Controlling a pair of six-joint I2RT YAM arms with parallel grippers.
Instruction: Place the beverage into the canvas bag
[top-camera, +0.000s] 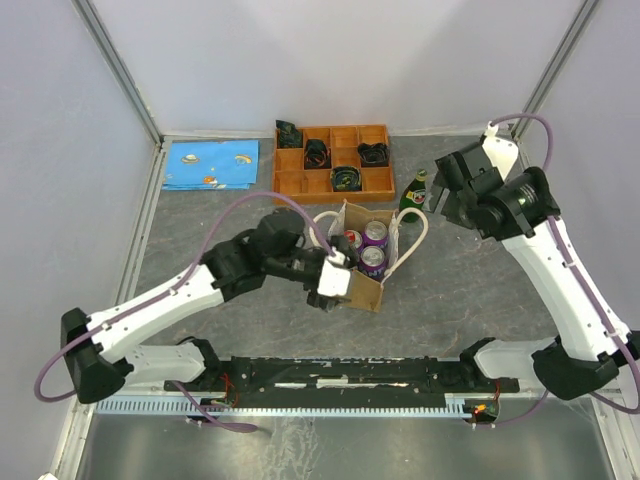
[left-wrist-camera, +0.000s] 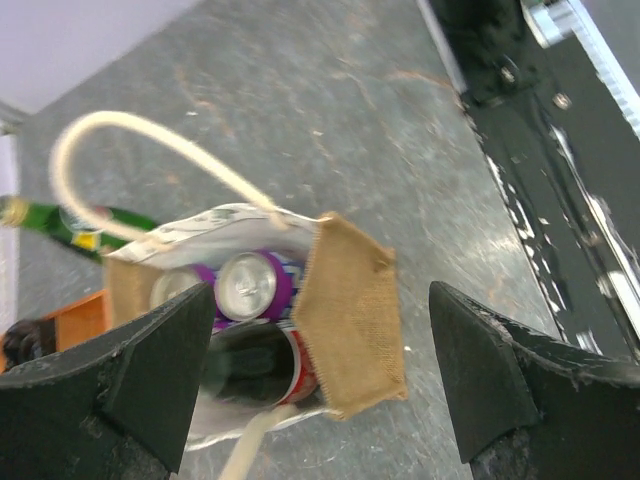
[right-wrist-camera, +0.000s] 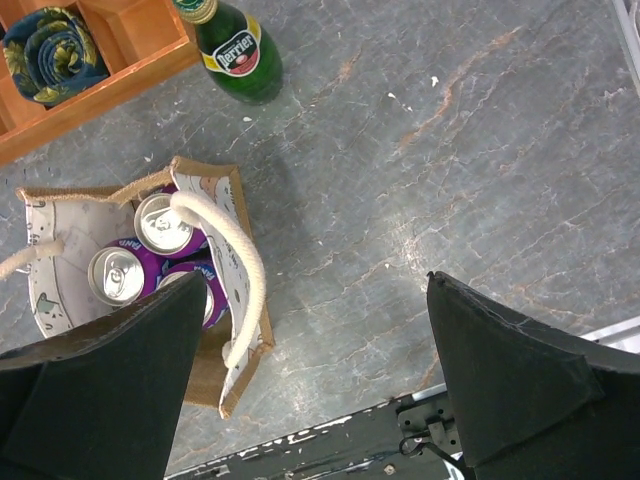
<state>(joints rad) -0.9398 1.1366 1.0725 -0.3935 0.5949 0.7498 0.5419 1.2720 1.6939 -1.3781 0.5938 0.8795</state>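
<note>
The left arm stretches to mid-table, its left gripper (top-camera: 335, 280) at the near end of the canvas bag (top-camera: 366, 293), jaws wide open and empty. The right gripper (top-camera: 441, 196) hangs higher, also open. The bag stands upright mid-table, tan with cream handles, and purple cans (top-camera: 375, 234) are inside it. A green bottle (top-camera: 414, 192) is near its far corner.

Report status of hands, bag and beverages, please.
Left hand open at canvas bag; right hand open, empty. Three cans in bag. Perrier bottle lies outside, beside it.
</note>
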